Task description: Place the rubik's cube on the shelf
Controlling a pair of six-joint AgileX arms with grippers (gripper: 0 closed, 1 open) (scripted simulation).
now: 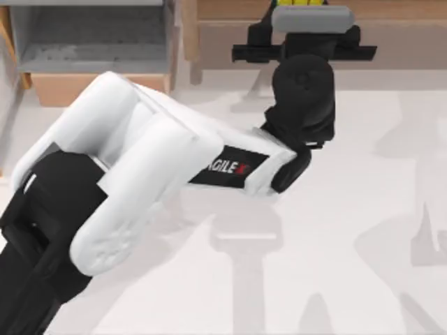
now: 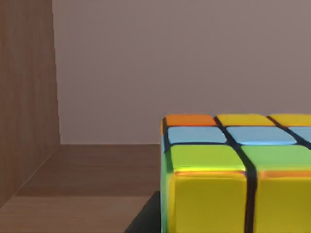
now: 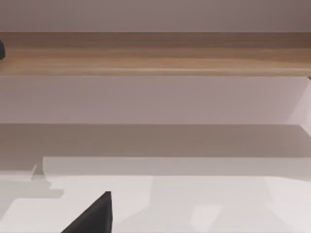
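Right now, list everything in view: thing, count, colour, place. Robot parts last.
rubik's cube: one, yellow, green, blue and orange tiles with dark grid lines, in the left pincer at the top view's far edge.
shelf: one, light-brown wood with a side post, along the table's far side, right of the box.
wooden box: one, wood with grey interior, far left corner.
table: one, whitish, beneath it all.
left arm: one, white and black, stretched from near left to the shelf.
left pincer: one, black, at the cube.

Glossy plastic-looking tiles on the rubik's cube point(image 2: 233, 174), matt wood-grain shelf point(image 2: 82, 170), smooth matt pale table point(image 1: 349, 244).
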